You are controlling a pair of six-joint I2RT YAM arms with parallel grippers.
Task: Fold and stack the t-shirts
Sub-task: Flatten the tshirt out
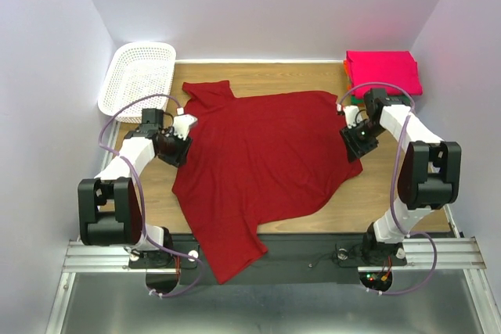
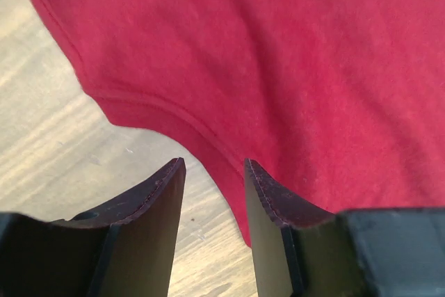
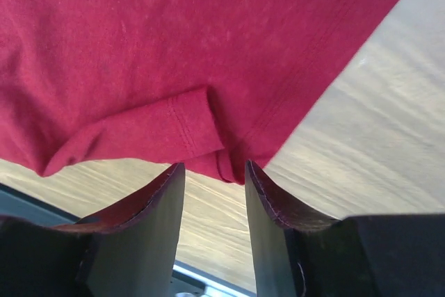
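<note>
Crimson t-shirt (image 1: 266, 154) lies spread mid-desk (image 1: 258, 76) in the top view, one corner draped over the 6 o'clock edge. Folded pink t-shirt (image 1: 383, 68) at 1 o'clock, white basket (image 1: 137, 76) at 11. Left pincer (image 1: 184, 129) at the cloth's 9 o'clock edge, right pincer (image 1: 352, 127) at its 3 o'clock edge.

Left wrist: jaws partly apart, nothing clamped, curved hem (image 2: 167, 113) at 12 o'clock off the tips.

Right wrist: jaws partly apart too (bare wood in the gap), folded-over hem flap (image 3: 139, 137) right at the tips.

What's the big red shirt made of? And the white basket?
The red shirt looks like soft, matte knit cloth, probably cotton: it wrinkles and has stitched hems. The basket looks like stiff white plastic, moulded in an open lattice.
</note>
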